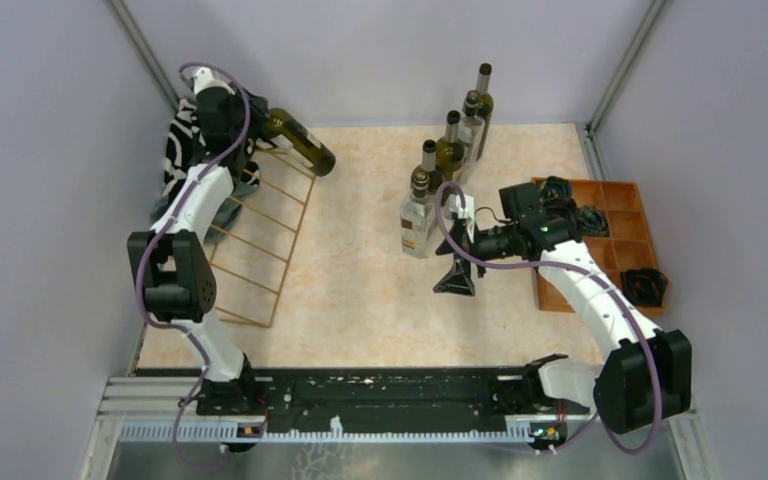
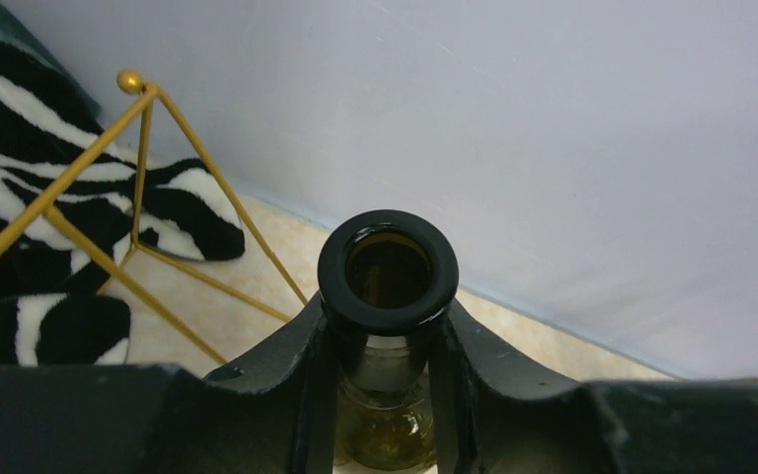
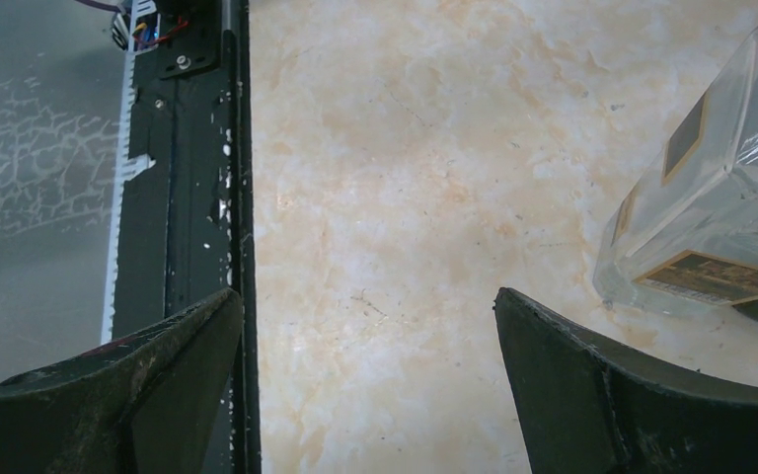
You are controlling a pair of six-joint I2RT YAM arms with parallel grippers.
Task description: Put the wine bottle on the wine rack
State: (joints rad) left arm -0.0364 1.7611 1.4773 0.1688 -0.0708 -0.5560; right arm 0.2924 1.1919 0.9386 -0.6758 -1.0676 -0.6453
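My left gripper [image 1: 260,122] is shut on the neck of a dark green wine bottle [image 1: 305,145]. The bottle lies nearly level over the far top corner of the gold wire wine rack [image 1: 260,235]. In the left wrist view the bottle's open mouth [image 2: 388,269] faces the camera, clamped between my two black fingers [image 2: 276,370]; gold rack wires [image 2: 143,148] show at the left. My right gripper [image 1: 456,278] is open and empty, pointing mostly sideways over the table. A clear square bottle [image 3: 720,197] stands at the right in the right wrist view.
Several upright bottles [image 1: 450,150] stand in a diagonal row mid-table, the clear one [image 1: 418,215] nearest my right gripper. An orange-brown compartment tray [image 1: 610,240] holds dark items at the right. A zebra-striped cloth [image 1: 180,150] lies behind the rack, also in the left wrist view [image 2: 49,197].
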